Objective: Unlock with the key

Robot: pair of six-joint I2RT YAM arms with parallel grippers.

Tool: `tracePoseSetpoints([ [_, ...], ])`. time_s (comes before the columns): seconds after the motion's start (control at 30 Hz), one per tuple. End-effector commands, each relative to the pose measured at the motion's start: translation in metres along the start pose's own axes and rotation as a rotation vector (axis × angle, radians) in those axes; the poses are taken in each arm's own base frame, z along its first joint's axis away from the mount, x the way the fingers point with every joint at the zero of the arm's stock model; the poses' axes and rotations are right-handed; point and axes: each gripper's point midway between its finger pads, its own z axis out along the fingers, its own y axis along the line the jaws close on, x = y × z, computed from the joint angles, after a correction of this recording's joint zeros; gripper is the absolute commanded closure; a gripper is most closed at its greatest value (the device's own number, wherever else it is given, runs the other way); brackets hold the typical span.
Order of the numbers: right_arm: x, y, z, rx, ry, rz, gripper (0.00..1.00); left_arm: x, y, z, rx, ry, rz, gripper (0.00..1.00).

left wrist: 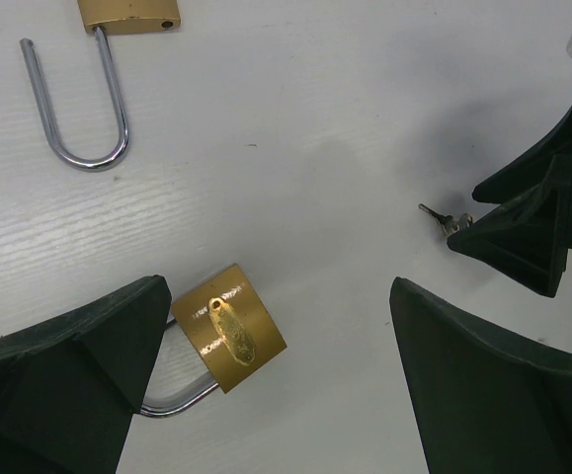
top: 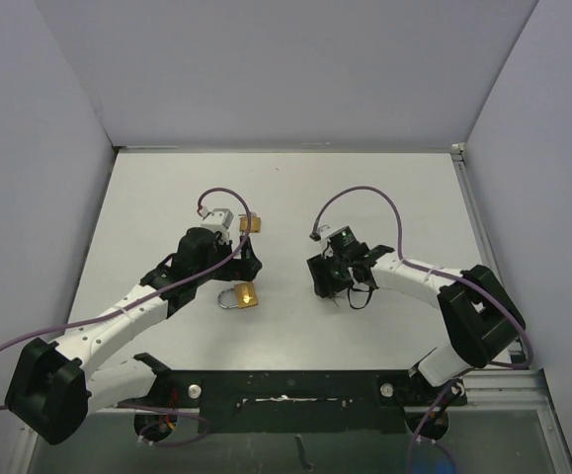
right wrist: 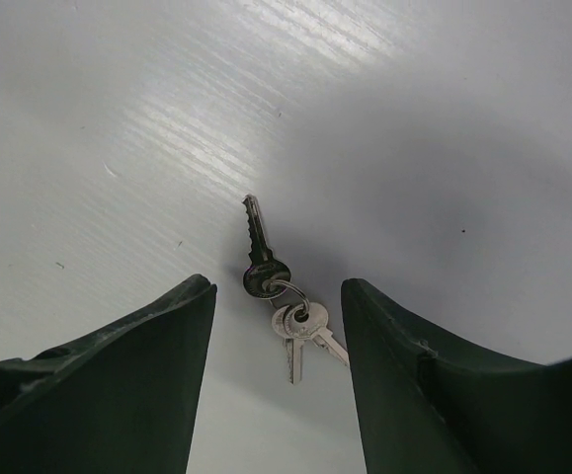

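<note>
A closed brass padlock [left wrist: 228, 328] lies on the white table, below my left finger [left wrist: 88, 365]; it also shows in the top view [top: 245, 296]. My left gripper [left wrist: 281, 296] is open above it, also seen from above [top: 244, 265]. A second brass padlock [left wrist: 127, 12] with its shackle [left wrist: 78, 109] swung open lies farther off [top: 251, 225]. A key bunch [right wrist: 281, 301], one dark-headed key and two silver ones on a ring, lies flat on the table. My right gripper [right wrist: 278, 291] is open, low over it, one finger on each side [top: 333, 281]. A key tip [left wrist: 442, 215] pokes out beside it.
The white table [top: 295, 188] is walled on the left, back and right. A purple cable [top: 365, 193] loops above each wrist. The black base rail [top: 286, 390] runs along the near edge. The two grippers face each other a short gap apart.
</note>
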Motion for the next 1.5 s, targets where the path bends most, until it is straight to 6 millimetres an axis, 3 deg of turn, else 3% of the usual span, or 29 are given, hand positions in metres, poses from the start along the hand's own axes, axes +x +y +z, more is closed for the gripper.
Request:
tracePoseSetpoints([
  [0.0,-0.008,0.004,0.005,-0.008,-0.033,-0.046,0.45,-0.021,-0.011,0.000,0.032,-0.072,-0.006,0.05],
  [0.5,0.007,0.006,0.017,0.113,0.037,-0.127,0.51,-0.018,-0.008,-0.001,0.019,-0.071,-0.006,0.05],
  [0.9,0.011,0.002,0.013,0.140,0.049,-0.132,0.76,-0.017,-0.006,0.001,0.013,-0.066,-0.002,0.05],
  [1.23,0.002,0.002,0.008,0.147,0.021,-0.143,0.84,-0.016,-0.005,0.004,0.009,-0.059,0.002,0.04],
  [1.47,-0.005,0.008,0.006,0.157,-0.005,-0.178,0.95,-0.015,-0.005,0.003,0.009,-0.060,0.000,0.04],
])
